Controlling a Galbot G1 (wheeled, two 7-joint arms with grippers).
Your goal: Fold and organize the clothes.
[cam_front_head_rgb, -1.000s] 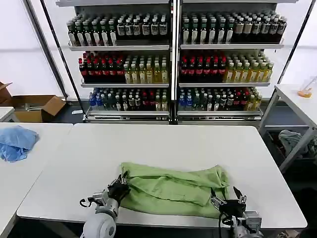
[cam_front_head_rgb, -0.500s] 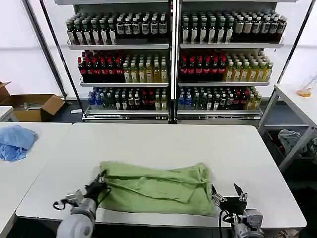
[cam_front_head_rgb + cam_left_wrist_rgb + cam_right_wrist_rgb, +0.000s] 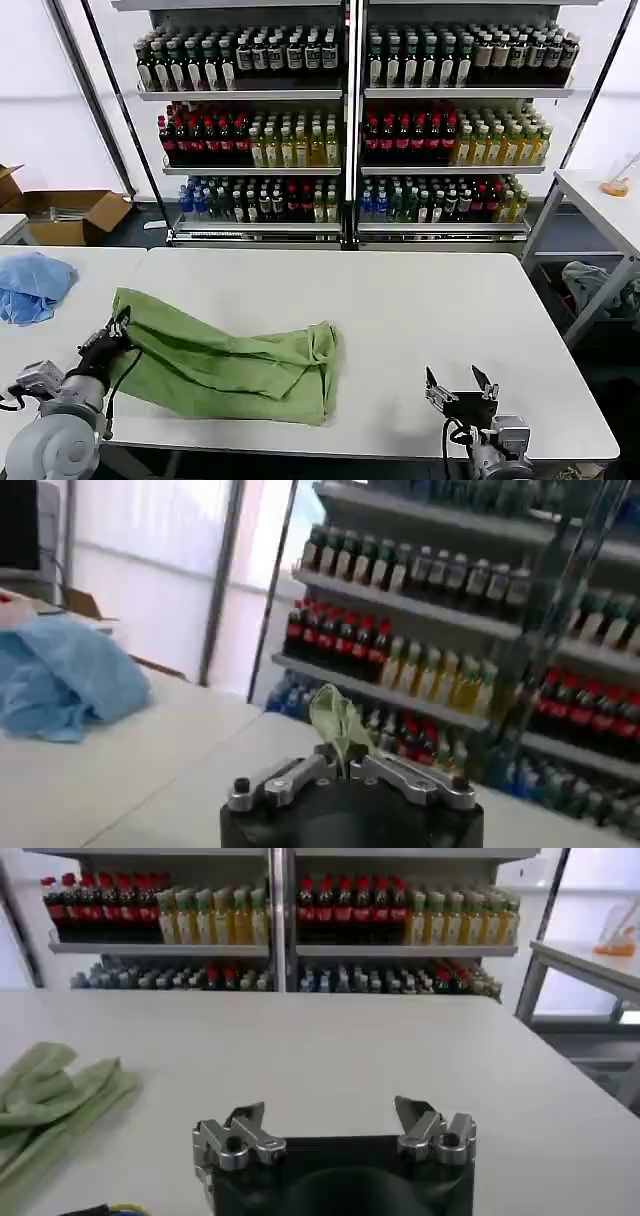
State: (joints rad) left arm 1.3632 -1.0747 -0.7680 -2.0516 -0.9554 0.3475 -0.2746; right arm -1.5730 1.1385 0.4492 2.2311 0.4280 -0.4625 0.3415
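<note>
**Green polo shirt at left edge of bench, gripped by left tool**

The light green polo shirt [image 3: 225, 360] lies partly folded on the left portion of the white bench [image 3: 420, 310], a long bundle running from the bench's left edge toward its middle. Its right end is doubled over into a rolled fold; its left end rises off the surface where it is gripped. Collar, buttons and chest print cannot be made out in this lay.

The left tool [image 3: 108, 343] is at the bench's left edge, clenched on the shirt's left end. The left wrist view confirms it — a tuft of green fabric [image 3: 340, 725] stands pinched between the closed fingers.

The right tool [image 3: 459, 385] sits low at the near edge of the bench, on the right side, well apart from the shirt. It is released: in the right wrist view [image 3: 335, 1133] the two fingers stand wide apart with nothing between them, and the shirt's folded end [image 3: 50, 1098] lies off to one side on the bench.

A crumpled light blue cloth [image 3: 32, 285] rests on a neighbouring bench to the left. Behind stand shelves of bottles [image 3: 350, 130] — dark, red, yellow and green rows. A cardboard box [image 3: 70, 215] sits on the floor at far left.
</note>
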